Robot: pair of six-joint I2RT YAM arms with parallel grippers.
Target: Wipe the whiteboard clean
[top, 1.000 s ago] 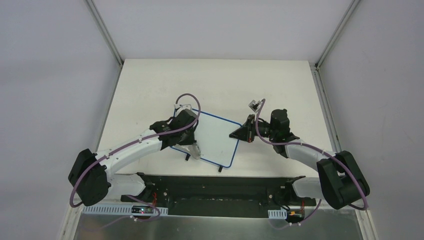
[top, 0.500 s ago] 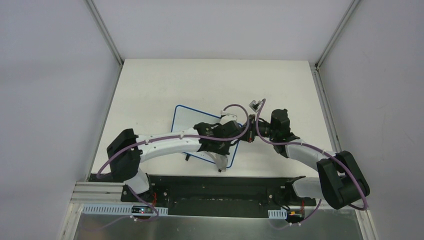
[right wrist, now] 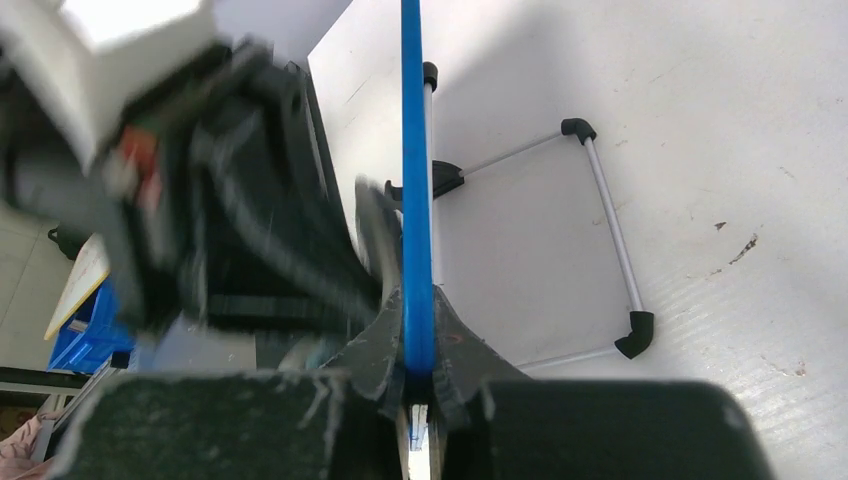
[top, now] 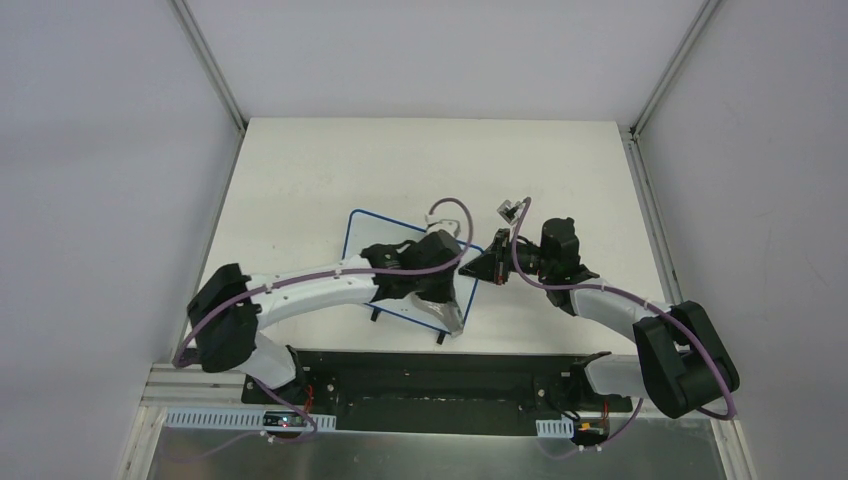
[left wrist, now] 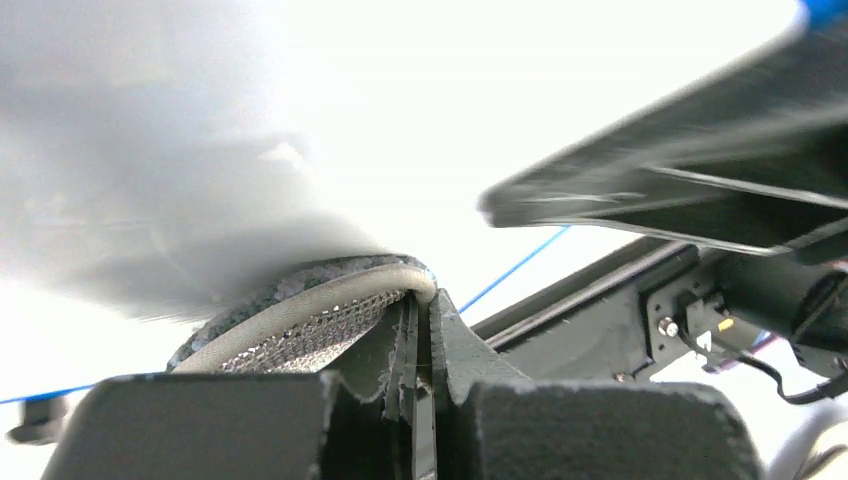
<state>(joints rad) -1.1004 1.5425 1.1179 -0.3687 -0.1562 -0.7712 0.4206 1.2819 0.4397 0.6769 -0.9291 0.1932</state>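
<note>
Your left fingers [left wrist: 462, 350] are nearly closed, pinching a fold of grey mesh cloth [left wrist: 300, 318] with a pale hem. The cloth bulges out ahead of the tips against the white face of the whiteboard [top: 385, 236]. The left wrist view is too blurred to show any marks on the board.

Your right fingers [right wrist: 462, 350] are narrow too, clamped on the whiteboard's blue-framed edge, which runs straight up between them in the right wrist view. Just behind that edge, the board's wire stand [right wrist: 612, 240] lies against the desk [top: 330, 170], its black corner pieces touching the surface.

From above, the whiteboard sits mid-desk, towards the near edge and between the two arms. Your right fingers grip its right side. Your left arm [top: 310, 288] reaches across the board's near part, with the cloth down at the near right corner. The far left part of the board is uncovered.
</note>
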